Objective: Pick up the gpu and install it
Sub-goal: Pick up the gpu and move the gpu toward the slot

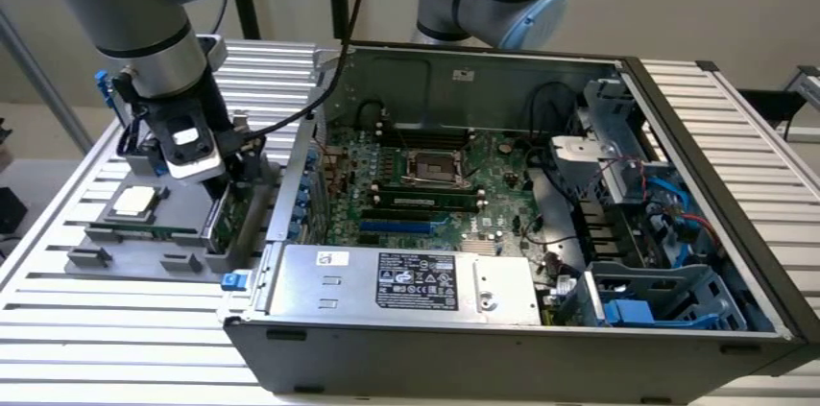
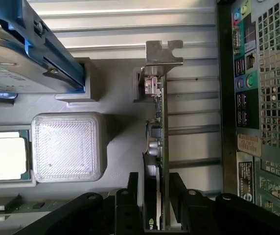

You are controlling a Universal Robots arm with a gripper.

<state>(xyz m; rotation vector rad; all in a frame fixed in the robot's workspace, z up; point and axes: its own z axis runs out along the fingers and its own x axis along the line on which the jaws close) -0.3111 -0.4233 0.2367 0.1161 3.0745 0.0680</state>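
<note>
Green flat gpu (image 2: 162,122) (silver notched bracket (image 2: 163,53)) sits within the gripper (image 2: 154,180); grip unclear.

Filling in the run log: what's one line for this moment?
gripper: part shut, astride gpu | gpu: on edge in holder, beside case | install: not done

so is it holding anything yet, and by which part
Cannot tell: the gripper straddles the gpu near the middle of its length, but whether it grips isn't visible.
</note>
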